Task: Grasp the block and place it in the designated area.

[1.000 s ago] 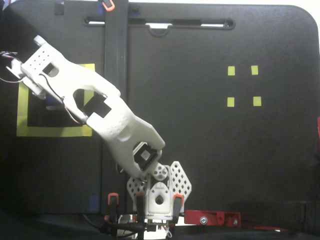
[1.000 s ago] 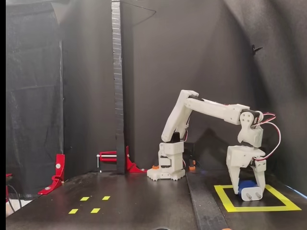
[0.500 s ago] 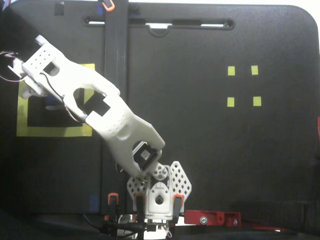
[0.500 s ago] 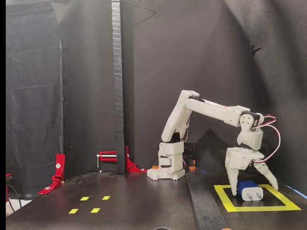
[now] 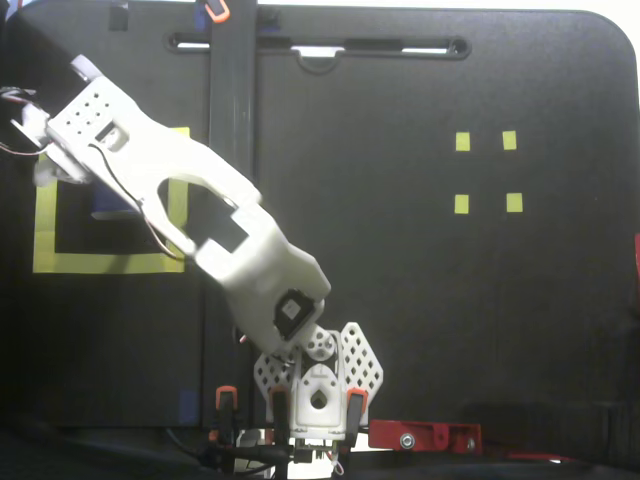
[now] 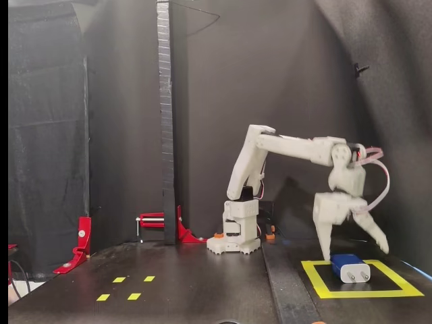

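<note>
Hovering over the block (image 6: pixel 350 267), arm (image 6: pixel 290 147) outstretched, fingers (image 6: pixel 325 237) spread wide, holding nothing.

A black table (image 5: pixel 420 300) carried everything. On it, a large square outlined in yellow tape, the designated area (image 6: pixel 317 280), held the block (image 6: pixel 350 267), which lay flat inside the outline. Four small yellow tape squares (image 5: pixel 486 172) sat well apart from it. The white arm's base (image 6: pixel 233 244) stood on the table, with red clamps (image 6: pixel 162 224) nearby.

You are looking at a lab test booth: black drapes (image 6: pixel 283 81), taped floor marks (image 6: pixel 125 287) at 7 o'clock, red clamps (image 6: pixel 162 223).
</note>
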### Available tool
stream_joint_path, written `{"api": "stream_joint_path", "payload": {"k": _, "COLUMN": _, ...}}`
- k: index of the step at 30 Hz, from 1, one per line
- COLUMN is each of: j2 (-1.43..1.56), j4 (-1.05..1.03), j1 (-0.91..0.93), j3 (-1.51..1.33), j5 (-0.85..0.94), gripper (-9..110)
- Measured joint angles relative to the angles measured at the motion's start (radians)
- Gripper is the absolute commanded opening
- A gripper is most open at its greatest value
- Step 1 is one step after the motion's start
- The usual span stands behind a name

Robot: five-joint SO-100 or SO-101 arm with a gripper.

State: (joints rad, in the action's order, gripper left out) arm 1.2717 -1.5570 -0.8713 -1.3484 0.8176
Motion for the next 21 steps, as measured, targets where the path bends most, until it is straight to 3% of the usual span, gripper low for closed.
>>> {"api": "stream_joint_path", "payload": {"k": 14, "j2": 0.166, "j4": -0.103, "j1": 0.006, "j3": 0.000, "j5": 0.000, "gripper": 48}}
{"api": "stream_joint_path", "payload": {"k": 21, "j2": 0.166, "j4": -0.101, "j1": 0.006, "j3": 0.000, "j5": 0.000, "gripper": 19}}
